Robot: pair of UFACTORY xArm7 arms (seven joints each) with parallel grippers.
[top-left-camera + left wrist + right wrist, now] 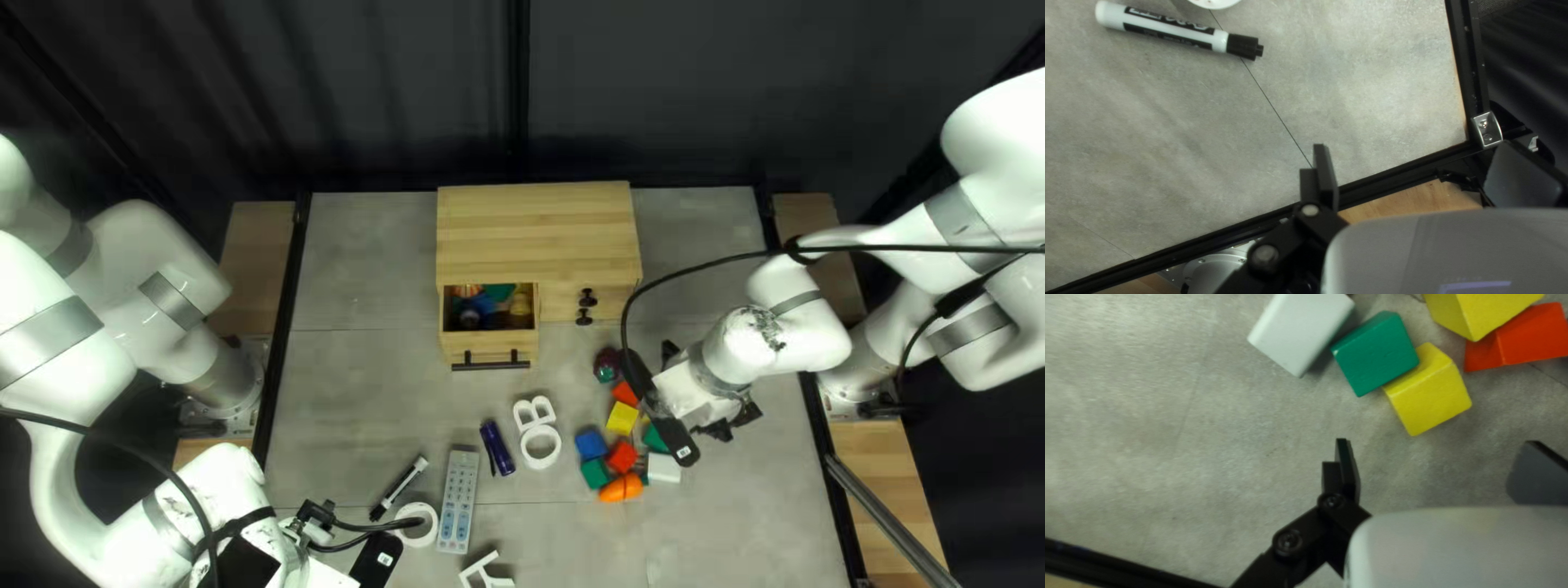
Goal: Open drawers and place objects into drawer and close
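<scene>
I have one wooden cabinet (pixel 539 223) at the table's far side, its one handled drawer (pixel 490 360) pulled out with several colourful objects (pixel 493 294) inside, too heaped to count. So I judge the opening done there and the filling begun; what remains is the loose pieces, then pushing the drawer shut. The front with two black knobs (pixel 587 297) is closed. My right gripper (pixel 1437 441) is spread and empty over the table beside the blocks; my left gripper (pixel 1414 146) is likewise parted, holding nothing, near the table's edge. Loose on the table I count one remote control (pixel 458 501), two white rings (pixel 540 465), one dry-erase marker (pixel 1176 27), and, between the views, at least eight blocks: two green (pixel 1374 354), two yellow (pixel 1429 392), two red (pixel 622 456), one white (pixel 1301 332), one blue (pixel 590 443).
</scene>
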